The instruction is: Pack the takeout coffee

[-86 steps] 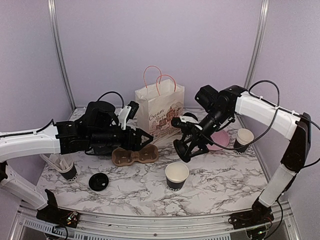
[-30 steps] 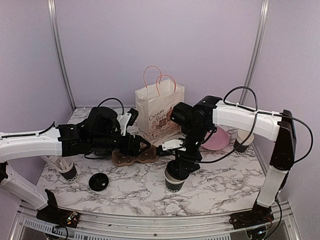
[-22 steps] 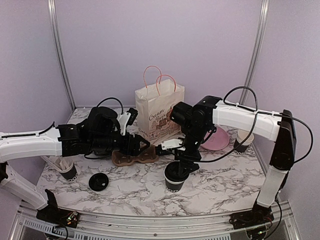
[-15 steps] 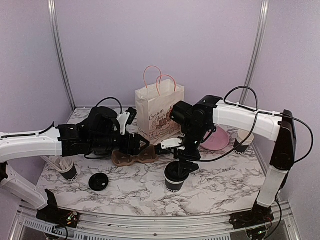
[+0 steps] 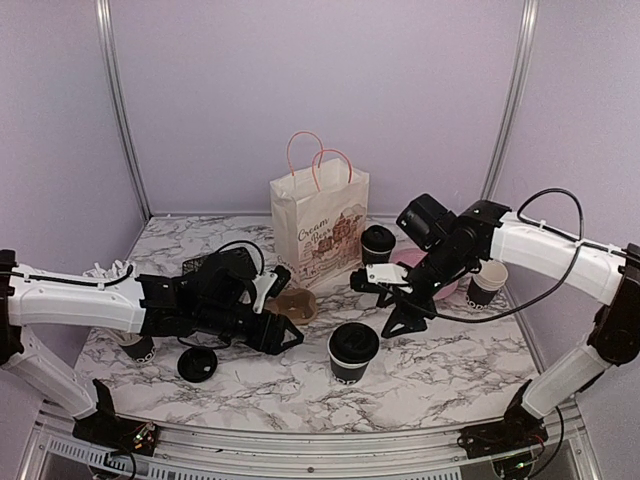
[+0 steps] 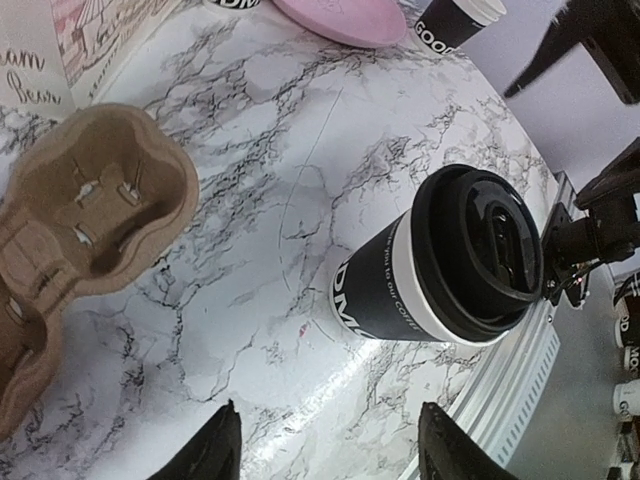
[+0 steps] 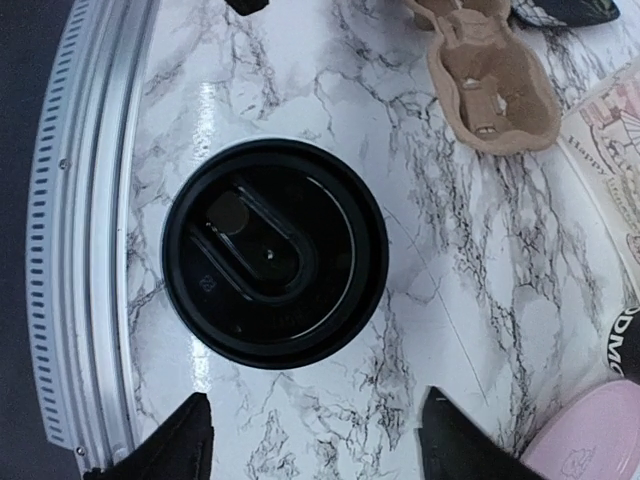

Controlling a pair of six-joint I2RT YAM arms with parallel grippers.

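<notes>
At the table's (image 5: 450, 370) 6 o'clock, a lidded takeout coffee cup (image 5: 353, 350) is stood upright. Its black lid is pressed on and its contents are hidden. A loose black lid (image 5: 197, 363) is laid flat at 8 o'clock. The left pincer (image 5: 288, 335) is spread open and empty at the cup's 9 o'clock. The right pincer (image 5: 385, 303) is likewise parted, empty, at the cup's 1 o'clock. Farther back, a brown pulp carrier (image 5: 293, 303) is seen with empty wells. Beyond it, a second lidded cup (image 5: 378, 243) is stood beside a paper bag (image 5: 318, 225) whose inside cannot be seen. An unlidded cup (image 5: 487, 280) is placed at 3 o'clock, near a pink plate (image 6: 340, 18).
</notes>
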